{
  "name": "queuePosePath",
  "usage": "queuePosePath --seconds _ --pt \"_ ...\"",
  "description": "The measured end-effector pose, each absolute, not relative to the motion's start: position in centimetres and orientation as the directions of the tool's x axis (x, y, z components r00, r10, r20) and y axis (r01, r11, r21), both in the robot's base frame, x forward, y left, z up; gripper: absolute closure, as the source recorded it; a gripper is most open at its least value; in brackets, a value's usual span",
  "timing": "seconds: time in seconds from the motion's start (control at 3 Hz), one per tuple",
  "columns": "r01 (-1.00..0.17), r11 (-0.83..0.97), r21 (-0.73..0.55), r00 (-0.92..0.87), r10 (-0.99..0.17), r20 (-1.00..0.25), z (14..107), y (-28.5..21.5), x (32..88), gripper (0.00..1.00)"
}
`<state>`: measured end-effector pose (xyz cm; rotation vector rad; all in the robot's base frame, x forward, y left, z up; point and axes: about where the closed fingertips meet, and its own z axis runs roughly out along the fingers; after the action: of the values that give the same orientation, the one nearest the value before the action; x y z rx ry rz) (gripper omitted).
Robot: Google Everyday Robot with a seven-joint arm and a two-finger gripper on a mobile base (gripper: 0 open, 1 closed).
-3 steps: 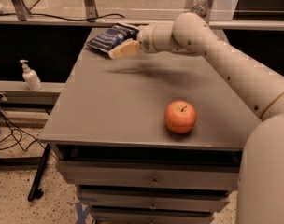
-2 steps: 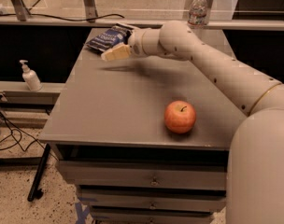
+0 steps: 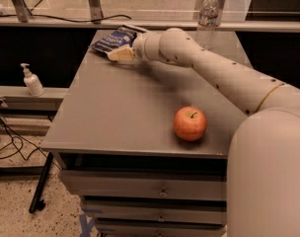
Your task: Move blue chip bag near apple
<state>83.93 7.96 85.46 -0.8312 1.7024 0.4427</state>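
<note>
The blue chip bag (image 3: 110,37) lies at the far left corner of the grey table (image 3: 115,112), dark navy with white lettering. My gripper (image 3: 119,55) reaches across the table from the right and sits at the bag's near edge, partly covering it. The apple (image 3: 190,124), red-orange with a short stem, stands near the table's front right, well apart from the bag and gripper.
A clear water bottle (image 3: 209,9) stands at the table's back right, behind my arm. A soap dispenser (image 3: 31,80) sits on a low shelf to the left. Drawers (image 3: 160,191) are under the table. Cables lie on the floor at left.
My gripper has moved a little further left and down, closer onto the chip bag. The apple has not moved.
</note>
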Motion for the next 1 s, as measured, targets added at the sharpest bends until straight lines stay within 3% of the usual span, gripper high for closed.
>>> queuePosePath --seconds 1.0 --pt "-0.624 0.769 -0.141 -0.155 -0.298 -0.942 84.5 3.8 82.9 0.87"
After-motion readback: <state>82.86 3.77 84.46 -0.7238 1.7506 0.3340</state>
